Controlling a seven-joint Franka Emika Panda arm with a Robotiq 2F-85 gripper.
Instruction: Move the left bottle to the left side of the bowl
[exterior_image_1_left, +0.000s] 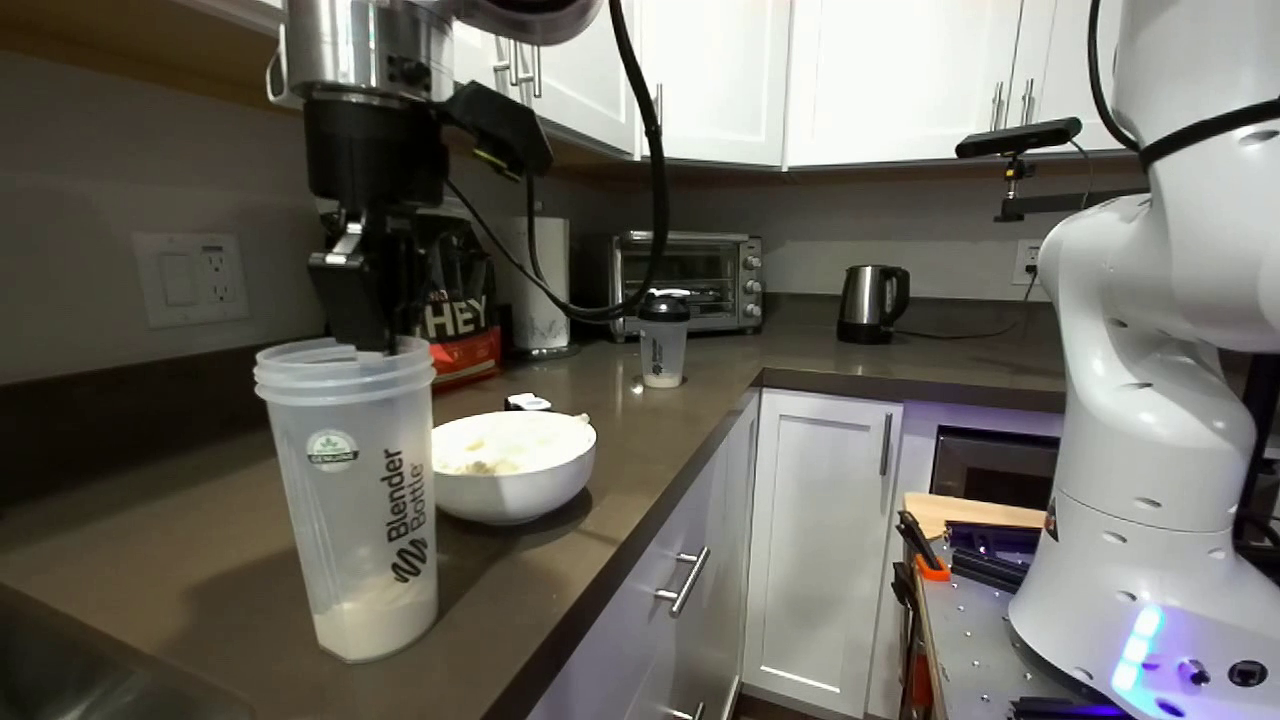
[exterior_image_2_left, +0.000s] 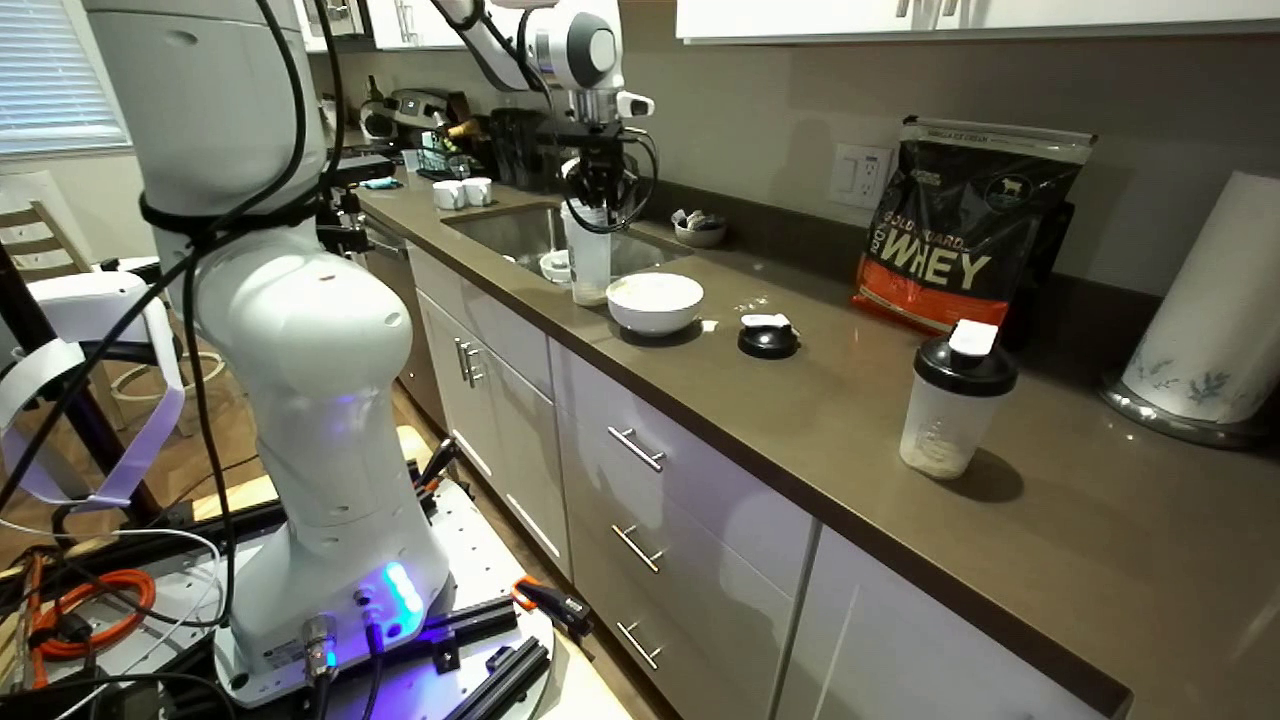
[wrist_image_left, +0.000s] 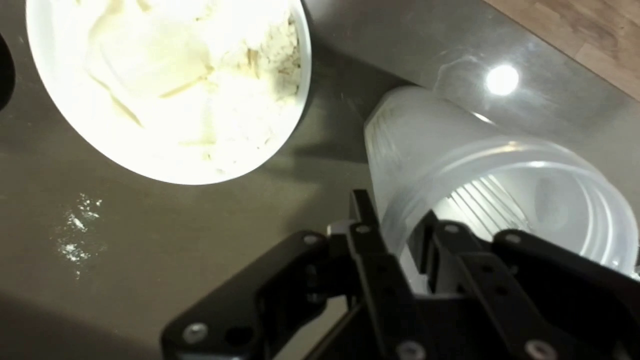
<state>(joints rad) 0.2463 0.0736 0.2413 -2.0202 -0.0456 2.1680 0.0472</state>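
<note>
The left bottle, a tall translucent shaker (exterior_image_1_left: 340, 520), stands upright and lidless on the counter with white powder at its bottom. It also shows in an exterior view (exterior_image_2_left: 590, 262), left of the bowl and close to it, and in the wrist view (wrist_image_left: 420, 125). The white bowl (exterior_image_1_left: 510, 492) holds pale food; it also shows in an exterior view (exterior_image_2_left: 655, 312) and the wrist view (wrist_image_left: 37, 55). My gripper (wrist_image_left: 395, 215) straddles the bottle's rim, one finger inside and one outside. It is partly open, the gap looking wider than the wall. In an exterior view the fingertips (exterior_image_1_left: 375, 342) reach into the mouth.
A sink (exterior_image_2_left: 520, 230) lies beside the bottle. A black lid (exterior_image_2_left: 768, 340) lies on the bowl's other side. A smaller shaker with a black lid (exterior_image_2_left: 955, 410), a whey bag (exterior_image_2_left: 970, 230) and a paper towel roll (exterior_image_2_left: 1215, 300) stand farther along. The counter's front edge (exterior_image_1_left: 640, 540) is close.
</note>
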